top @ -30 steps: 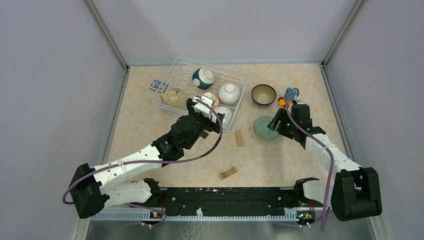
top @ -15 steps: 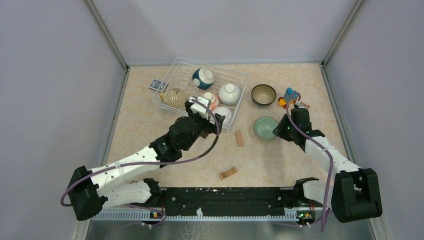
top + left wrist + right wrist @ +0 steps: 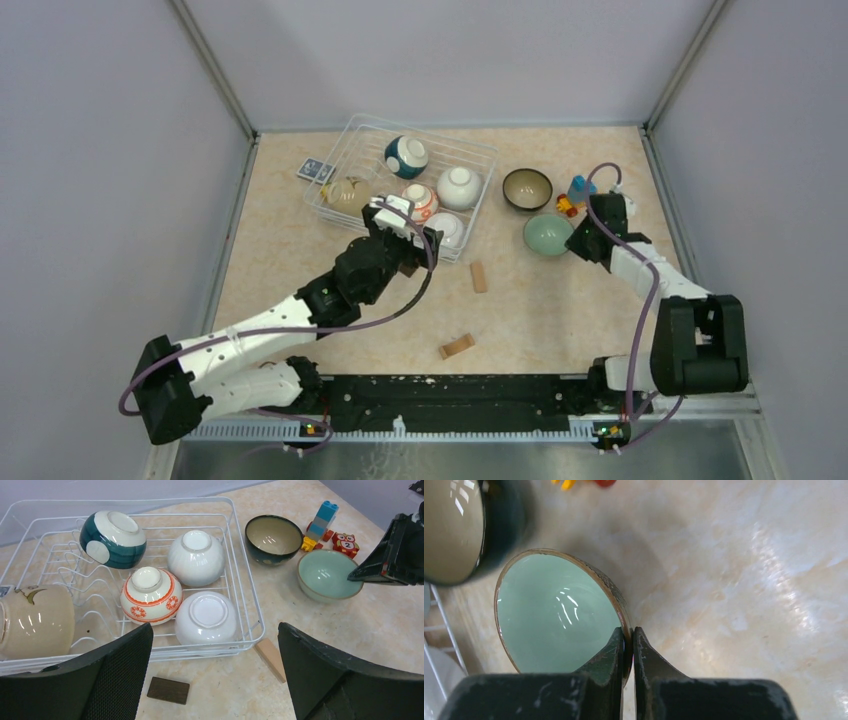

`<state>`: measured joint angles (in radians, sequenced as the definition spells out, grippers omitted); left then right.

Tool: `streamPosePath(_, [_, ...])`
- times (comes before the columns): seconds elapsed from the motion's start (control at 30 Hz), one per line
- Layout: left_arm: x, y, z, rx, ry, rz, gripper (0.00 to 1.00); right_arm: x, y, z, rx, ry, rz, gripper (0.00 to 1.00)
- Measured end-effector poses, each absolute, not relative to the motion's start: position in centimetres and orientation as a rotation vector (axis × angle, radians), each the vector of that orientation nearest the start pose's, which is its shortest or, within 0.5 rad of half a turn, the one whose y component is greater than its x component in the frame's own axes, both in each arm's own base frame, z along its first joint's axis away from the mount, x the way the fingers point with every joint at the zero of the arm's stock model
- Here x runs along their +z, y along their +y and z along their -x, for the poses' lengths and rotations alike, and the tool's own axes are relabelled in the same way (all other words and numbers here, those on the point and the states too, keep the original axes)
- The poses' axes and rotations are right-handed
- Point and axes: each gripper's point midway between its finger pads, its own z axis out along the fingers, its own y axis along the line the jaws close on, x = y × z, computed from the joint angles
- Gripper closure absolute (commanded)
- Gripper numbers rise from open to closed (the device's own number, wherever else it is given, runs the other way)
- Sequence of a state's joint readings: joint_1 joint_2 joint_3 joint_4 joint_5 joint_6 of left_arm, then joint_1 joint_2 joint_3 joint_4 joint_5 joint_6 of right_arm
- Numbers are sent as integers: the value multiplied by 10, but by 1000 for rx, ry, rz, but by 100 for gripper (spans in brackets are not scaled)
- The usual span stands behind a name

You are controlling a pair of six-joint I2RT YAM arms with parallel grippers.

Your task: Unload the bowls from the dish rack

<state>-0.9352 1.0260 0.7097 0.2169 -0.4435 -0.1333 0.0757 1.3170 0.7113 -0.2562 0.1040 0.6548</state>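
The white wire dish rack (image 3: 488, 163) holds several upturned bowls: teal-and-white (image 3: 113, 539), plain white (image 3: 196, 557), orange-patterned (image 3: 151, 594), a second white one (image 3: 208, 617) and a beige one on its side (image 3: 35, 620). My left gripper (image 3: 215, 630) hangs open just in front of the rack's near rim, with nothing between its fingers. Right of the rack, a dark bowl (image 3: 527, 188) stands upright on the table. My right gripper (image 3: 629, 632) is shut on the rim of the pale green bowl (image 3: 549, 615), one finger inside and one outside, close beside the dark bowl.
A dark wooden block (image 3: 168, 690) lies under my left gripper, a light one (image 3: 479, 277) right of it and another (image 3: 457, 346) nearer the bases. A blue card (image 3: 316, 170) sits left of the rack. Small toys (image 3: 345, 543) lie behind the green bowl.
My right gripper has closed onto the green bowl's rim, and the bowl has shifted back and right, toward the dark bowl. My left gripper drew back slightly and stayed open.
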Motion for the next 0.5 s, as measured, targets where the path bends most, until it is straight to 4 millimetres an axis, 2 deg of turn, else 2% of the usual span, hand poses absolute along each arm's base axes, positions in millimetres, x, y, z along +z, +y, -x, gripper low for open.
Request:
streamPosePath(0.27, [255, -248, -271, -449, 1648, -310, 1, 63, -20, -354, 124, 2211, -1022, 100])
streamPosePath(0.5, [257, -247, -272, -455, 1644, -289, 1, 65, -46, -384, 104, 2133, -1139, 100])
